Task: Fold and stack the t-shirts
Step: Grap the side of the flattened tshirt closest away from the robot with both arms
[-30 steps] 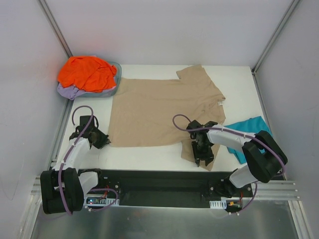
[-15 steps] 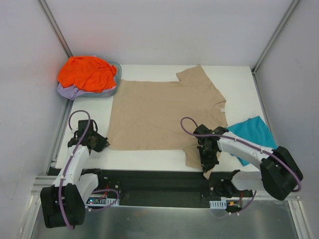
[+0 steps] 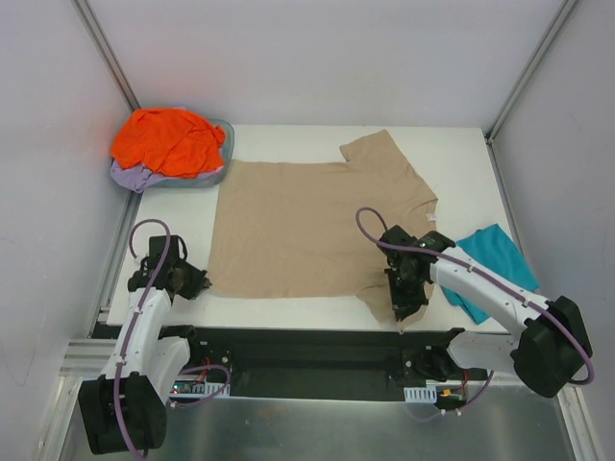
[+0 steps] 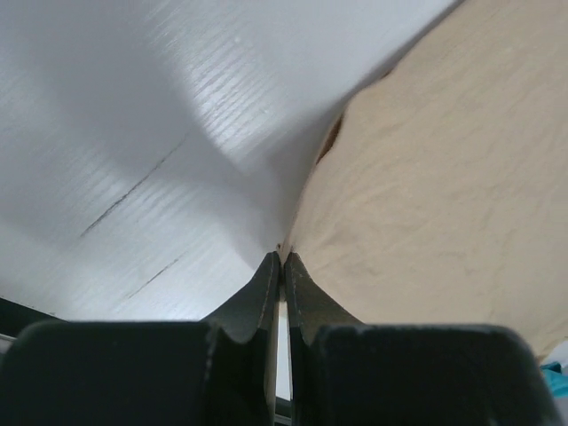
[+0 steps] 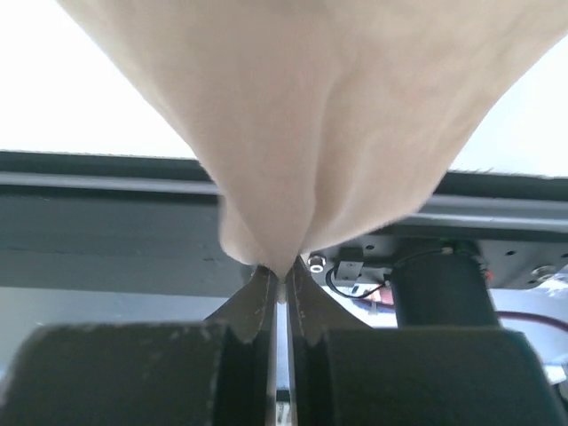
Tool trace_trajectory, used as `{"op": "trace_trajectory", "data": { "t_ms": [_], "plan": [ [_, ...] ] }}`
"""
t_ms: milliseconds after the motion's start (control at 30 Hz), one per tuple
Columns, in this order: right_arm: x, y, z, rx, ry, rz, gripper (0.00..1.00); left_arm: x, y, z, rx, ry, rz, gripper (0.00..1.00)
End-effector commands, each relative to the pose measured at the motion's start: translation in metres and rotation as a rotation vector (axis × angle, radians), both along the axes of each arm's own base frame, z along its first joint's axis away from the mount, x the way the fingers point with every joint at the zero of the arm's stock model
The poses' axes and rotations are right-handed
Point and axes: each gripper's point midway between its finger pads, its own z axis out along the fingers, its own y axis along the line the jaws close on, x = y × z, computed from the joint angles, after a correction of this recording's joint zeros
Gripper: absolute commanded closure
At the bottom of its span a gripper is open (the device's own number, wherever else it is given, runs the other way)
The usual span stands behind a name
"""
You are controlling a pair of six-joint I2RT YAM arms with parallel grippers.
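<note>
The tan t-shirt (image 3: 307,216) lies spread flat across the white table, collar to the right. My left gripper (image 3: 197,281) is shut on its near left corner, seen pinched in the left wrist view (image 4: 282,257). My right gripper (image 3: 397,312) is shut on the shirt's near right sleeve, which hangs bunched from the fingertips in the right wrist view (image 5: 280,275) over the table's front edge. The teal t-shirt (image 3: 485,259) lies crumpled at the right. The orange t-shirt (image 3: 168,139) sits on top of the lavender one (image 3: 130,178) at the back left.
A shallow teal-grey basin (image 3: 221,154) at the back left holds the orange and lavender shirts. Grey walls with metal corner posts close in the table. The black base rail (image 3: 307,351) runs along the near edge.
The left gripper has pulled the tan shirt toward the near edge. The right gripper rose with the sleeve; the left moved slightly left and nearer, stretching the hem.
</note>
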Motion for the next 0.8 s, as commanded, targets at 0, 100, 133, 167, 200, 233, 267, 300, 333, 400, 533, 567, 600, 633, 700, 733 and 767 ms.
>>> {"op": "trace_trajectory", "data": {
  "t_ms": [0,100,133,167,200,233,267,300,333,400,533,567,600,633,700,733,767],
  "plan": [
    [0.039,-0.015,0.034,-0.057,-0.125,-0.007,0.99,0.022,0.002,0.031,0.006,-0.060,0.008,1.00],
    [0.056,-0.026,0.045,-0.091,-0.140,-0.007,0.99,0.036,0.002,0.044,0.001,-0.076,0.008,1.00],
    [0.066,-0.025,0.052,-0.089,-0.160,-0.012,1.00,0.041,0.002,0.047,-0.003,-0.082,0.005,1.00],
    [0.072,-0.031,0.056,-0.099,-0.162,-0.019,0.99,0.045,0.001,0.047,-0.012,-0.079,-0.001,1.00],
    [0.079,-0.032,0.059,-0.107,-0.166,-0.023,0.99,0.051,0.000,0.053,-0.011,-0.093,-0.006,1.00],
    [0.090,-0.033,0.068,-0.100,-0.193,-0.044,0.99,0.054,0.000,0.051,-0.014,-0.078,-0.007,1.00],
    [0.098,-0.035,0.072,-0.106,-0.208,-0.041,0.99,0.061,0.001,0.056,-0.014,-0.094,-0.007,1.00],
    [0.105,-0.035,0.073,-0.113,-0.207,-0.048,0.99,0.065,0.000,0.058,-0.019,-0.099,-0.009,1.00],
    [0.116,-0.035,0.081,-0.105,-0.233,-0.065,0.99,0.068,-0.001,0.055,-0.025,-0.084,-0.011,1.00],
    [0.127,-0.035,0.080,-0.116,-0.212,-0.046,0.99,0.082,-0.003,0.063,-0.029,-0.111,-0.024,1.00],
    [0.156,-0.033,0.085,-0.126,-0.226,-0.034,0.99,0.103,-0.005,0.062,-0.021,-0.082,-0.039,1.00],
    [0.168,-0.031,0.093,-0.120,-0.255,-0.036,0.99,0.111,-0.004,0.067,-0.017,-0.094,-0.035,1.00],
    [0.176,-0.032,0.088,-0.132,-0.238,-0.036,0.99,0.114,-0.002,0.067,-0.007,-0.091,-0.028,1.00],
    [0.180,-0.033,0.089,-0.137,-0.230,-0.029,0.99,0.117,0.000,0.063,-0.002,-0.077,-0.017,1.00],
    [0.199,-0.037,0.092,-0.158,-0.243,-0.014,0.99,0.124,0.003,0.065,0.011,-0.078,-0.011,1.00],
    [0.204,-0.038,0.094,-0.166,-0.246,0.009,0.99,0.126,0.006,0.060,0.024,-0.061,0.000,1.00],
    [0.209,-0.040,0.095,-0.182,-0.250,0.013,0.99,0.130,0.006,0.060,0.026,-0.060,0.001,1.00]
  ]
}}
